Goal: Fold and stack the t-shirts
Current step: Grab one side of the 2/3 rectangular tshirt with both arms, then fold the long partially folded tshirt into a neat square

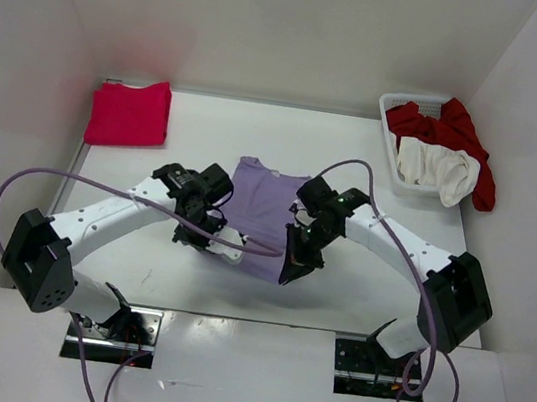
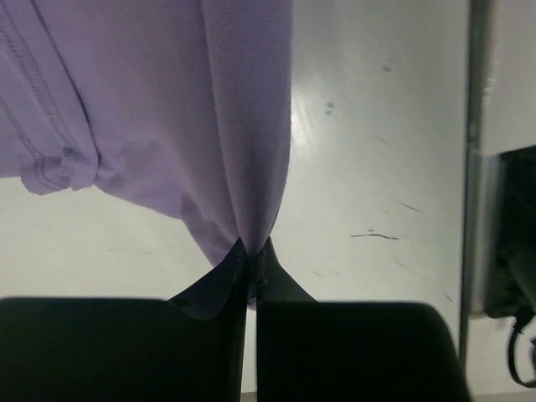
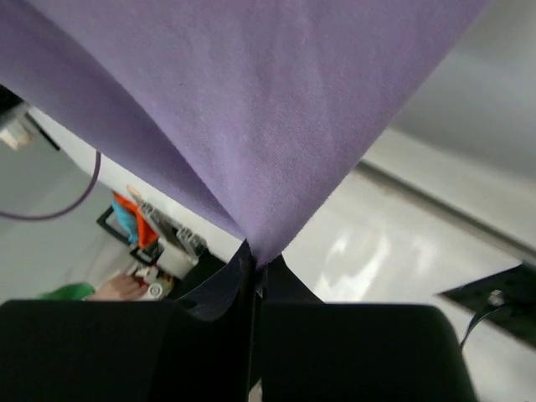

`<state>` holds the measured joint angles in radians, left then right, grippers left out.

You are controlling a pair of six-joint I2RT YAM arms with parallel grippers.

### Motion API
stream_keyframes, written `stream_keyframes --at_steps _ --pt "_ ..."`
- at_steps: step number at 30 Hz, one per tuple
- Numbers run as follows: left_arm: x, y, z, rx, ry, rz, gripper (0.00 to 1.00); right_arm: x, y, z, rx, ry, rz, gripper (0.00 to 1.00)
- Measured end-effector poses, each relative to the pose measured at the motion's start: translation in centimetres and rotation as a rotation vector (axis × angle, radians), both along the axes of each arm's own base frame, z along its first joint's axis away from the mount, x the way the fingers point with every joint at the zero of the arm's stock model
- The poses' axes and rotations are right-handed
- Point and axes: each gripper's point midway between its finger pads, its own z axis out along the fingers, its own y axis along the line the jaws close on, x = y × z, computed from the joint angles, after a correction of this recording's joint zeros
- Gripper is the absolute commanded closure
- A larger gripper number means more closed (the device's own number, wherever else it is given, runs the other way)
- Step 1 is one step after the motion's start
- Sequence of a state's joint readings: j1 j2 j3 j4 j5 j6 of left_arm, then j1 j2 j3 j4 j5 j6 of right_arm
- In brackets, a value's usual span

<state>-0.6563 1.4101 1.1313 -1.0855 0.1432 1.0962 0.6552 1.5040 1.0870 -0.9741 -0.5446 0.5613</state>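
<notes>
Lavender t-shirt [image 2: 209, 109] — edge in left hand [image 2: 251, 253], right hand [image 3: 251, 258]

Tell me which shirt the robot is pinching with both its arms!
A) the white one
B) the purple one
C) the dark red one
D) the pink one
B: the purple shirt is bunched into the closed tips of the left end effector and the right end effector, and it hangs between them over the table.

Passage runs along the table [image 1: 357, 149] between pink shirt [image 1: 130, 113] and basket [image 1: 414, 97].
</notes>
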Motion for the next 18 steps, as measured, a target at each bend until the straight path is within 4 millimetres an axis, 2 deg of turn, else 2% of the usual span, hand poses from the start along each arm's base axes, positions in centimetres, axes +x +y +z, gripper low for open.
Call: stream_keyframes --at_steps 4,6,12,15,18 --pt "-1.6 0.4 0.8 -0.013 0.068 0.004 1.00 -1.9 0.3 1.3 0.017 0.039 0.016 1.00" --pt "-1.2 0.2 1.9 -0.048 0.069 0.026 1.00 -2.1 0.3 1.8 0.027 0.044 0.011 1.00" --pt "3.6 -2.1 6.3 -0.203 -0.031 0.096 1.00 -1.7 0.6 2.5 0.034 0.043 0.028 1.00" --pt "6.6 -3.2 7.0 -0.245 -0.066 0.146 1.00 -0.4 0.6 2.6 0.033 0.029 0.024 1.00" --pt "9.4 -4.2 6.5 -0.265 -0.095 0.188 1.00 2.7 -0.8 3.1 0.043 0.000 -0.047 1.00"
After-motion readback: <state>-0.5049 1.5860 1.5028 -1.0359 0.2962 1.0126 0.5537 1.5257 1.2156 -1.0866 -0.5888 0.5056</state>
